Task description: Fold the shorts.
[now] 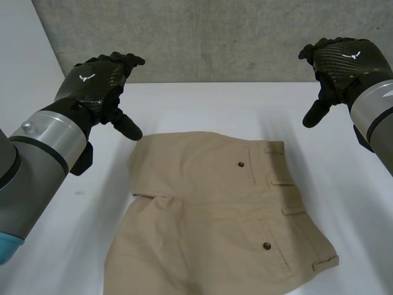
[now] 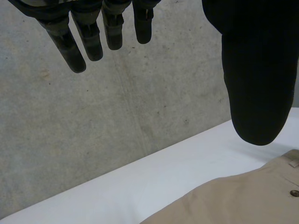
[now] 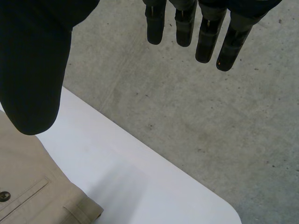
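Observation:
Tan shorts [image 1: 215, 209] lie flat on the white table [image 1: 202, 104], back pockets with dark buttons facing up, waistband toward the right. The legs lie side by side. My left hand [image 1: 98, 83] hovers above the table off the shorts' far left corner, fingers straight, holding nothing. My right hand [image 1: 344, 64] hovers above the far right, past the waistband, open too. In the left wrist view, the shorts' edge [image 2: 243, 200] lies below the thumb [image 2: 259, 84]. A waistband corner [image 3: 28, 196] lies under the thumb [image 3: 32, 70] in the right wrist view.
A grey concrete floor shows beyond the table's far edge. Bare white tabletop runs between the shorts and that edge, and along both sides of the shorts.

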